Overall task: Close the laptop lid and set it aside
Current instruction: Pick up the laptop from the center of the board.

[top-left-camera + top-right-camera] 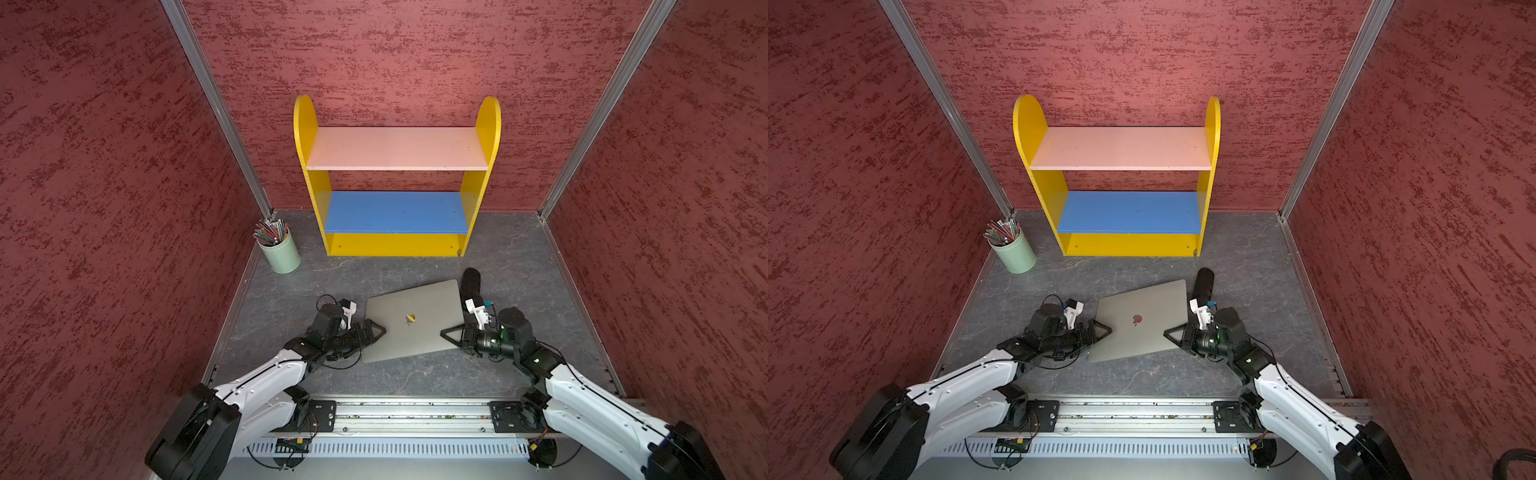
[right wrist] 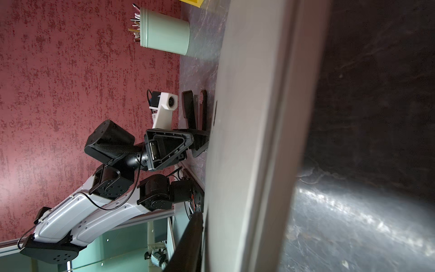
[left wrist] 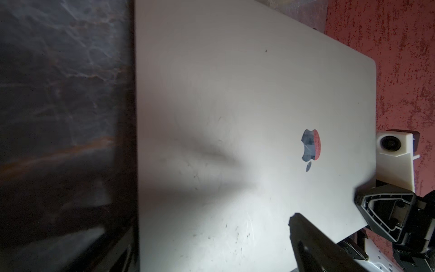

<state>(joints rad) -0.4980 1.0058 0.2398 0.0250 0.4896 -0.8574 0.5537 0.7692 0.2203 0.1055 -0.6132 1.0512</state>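
In both top views the laptop (image 1: 415, 322) is tilted between my two sets of jaws, its right edge up off the grey table. The laptop lid (image 1: 1142, 307) is down, its logo facing up. My left gripper (image 1: 372, 330) stands wide open at the laptop's left edge and holds nothing. My right gripper (image 1: 451, 334) is closing on the right edge. A black cylinder (image 1: 470, 282) lies just beyond my right jaws, by the laptop's far corner. Well beyond my left jaws and out to their left, a mint-green cup (image 1: 281, 255) stands upright in the corner, packed with pencils (image 1: 270, 232). Beyond both jaws, a yellow shelf (image 1: 313, 195) stands against the back wall with a pink board over a blue one.

My left wrist view is filled by the silver lid (image 3: 235, 106). One of my left fingers (image 3: 313, 245) reaches over it, and my right gripper (image 3: 376, 207) meets the opposite edge.

My right wrist view looks along the laptop's thin edge (image 2: 254, 141), which sits right against my dark finger (image 2: 188, 242). Across the lid, my left gripper (image 2: 200, 122) gapes at the other side. Past it stands the cup (image 2: 167, 35), with pencil ends (image 2: 136, 26) poking from its mouth.
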